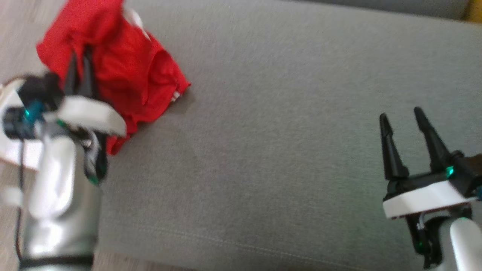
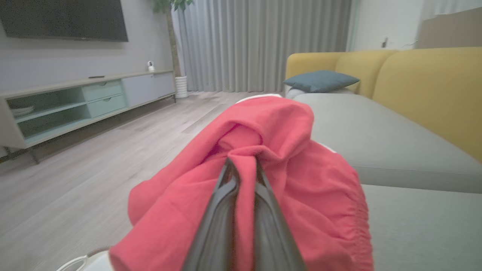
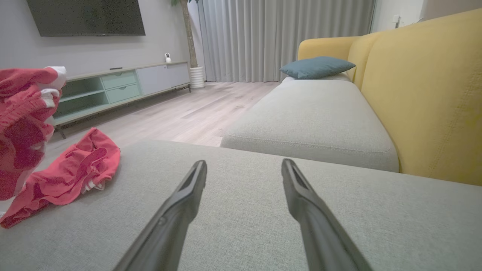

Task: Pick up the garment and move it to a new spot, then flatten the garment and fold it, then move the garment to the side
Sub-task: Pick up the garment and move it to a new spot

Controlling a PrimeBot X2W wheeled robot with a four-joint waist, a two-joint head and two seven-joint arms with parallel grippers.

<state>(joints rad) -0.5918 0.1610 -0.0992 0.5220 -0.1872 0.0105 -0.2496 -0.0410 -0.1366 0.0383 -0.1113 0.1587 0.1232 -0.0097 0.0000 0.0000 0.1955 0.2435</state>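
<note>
1. Left gripper [image 2: 243, 163] is clamped on a thin pinch of the red garment [image 2: 301, 180]. The bite is narrow, so the fabric could slip out on a fast lift.
2. Garment is bunched at the left edge of the grey seat cushion [image 1: 282, 131], raised, with a separate red cloth lying on the cushion. The held garment could drag, or drop onto the wood floor [image 2: 94, 169].
3. Right gripper [image 1: 400, 113] is spread wide and empty, well apart from the garment.
4. Garment: soft thin fabric, gathered hem, white trim. Cushion: coarse weave, flat, stitched seam. Beyond: textured yellow backrest [image 3: 421, 94].

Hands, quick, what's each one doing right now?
Left hand: closed on the red garment.
Right hand: open, holding nothing.
</note>
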